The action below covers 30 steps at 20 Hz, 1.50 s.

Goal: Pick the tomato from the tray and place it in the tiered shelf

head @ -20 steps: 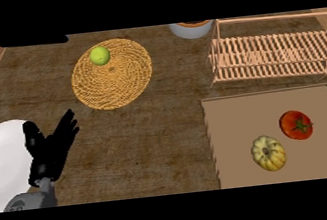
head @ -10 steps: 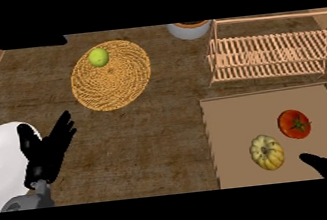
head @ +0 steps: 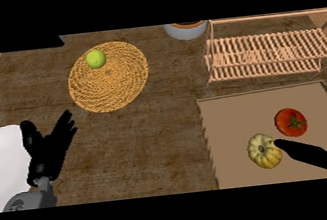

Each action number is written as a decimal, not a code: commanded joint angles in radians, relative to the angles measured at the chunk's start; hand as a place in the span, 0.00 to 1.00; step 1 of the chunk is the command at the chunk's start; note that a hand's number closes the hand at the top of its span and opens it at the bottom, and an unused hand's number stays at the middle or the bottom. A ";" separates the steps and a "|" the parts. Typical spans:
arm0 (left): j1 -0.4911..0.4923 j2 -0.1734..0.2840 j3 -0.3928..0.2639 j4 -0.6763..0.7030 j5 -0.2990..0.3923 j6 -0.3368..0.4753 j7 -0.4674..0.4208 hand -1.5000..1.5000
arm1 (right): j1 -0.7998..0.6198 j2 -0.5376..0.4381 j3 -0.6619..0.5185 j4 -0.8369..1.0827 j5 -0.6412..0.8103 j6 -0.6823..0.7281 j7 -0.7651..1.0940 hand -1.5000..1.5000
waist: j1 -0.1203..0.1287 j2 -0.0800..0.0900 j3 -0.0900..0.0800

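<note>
Reaching further over the tray point(head: 220, 126), the right hand point(head: 308, 154) extends straight, empty fingers beside the squash point(head: 291, 121), while the left hand point(head: 48, 146) rests open.

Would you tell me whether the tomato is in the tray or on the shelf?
In the tray: the tomato lies beside a small squash, unheld; the tiered shelf holds nothing.

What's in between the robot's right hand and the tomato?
In the head view, only bare tray floor separates the right hand from the tomato. The yellow squash sits beside the fingertips, left of that gap.
</note>
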 commanded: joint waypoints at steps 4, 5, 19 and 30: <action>-0.014 0.001 0.023 -0.018 -0.004 -0.016 0.042 0.50 | -0.030 0.071 -0.044 0.112 0.041 0.011 0.015 0.00 | -0.004 -0.002 0.001; 0.016 -0.003 0.032 -0.002 -0.007 -0.039 -0.012 0.50 | -0.077 0.069 -0.055 0.046 0.068 0.086 0.094 0.00 | -0.004 -0.002 0.000; 0.021 -0.032 0.045 -0.039 -0.044 -0.042 0.021 0.50 | -0.180 0.120 -0.200 0.352 0.106 0.029 -0.052 0.00 | -0.003 -0.001 0.001; 0.029 -0.079 0.079 0.085 -0.096 -0.065 -0.107 0.50 | -0.236 0.162 -0.227 0.490 0.116 -0.068 -0.181 0.00 | -0.004 -0.001 0.000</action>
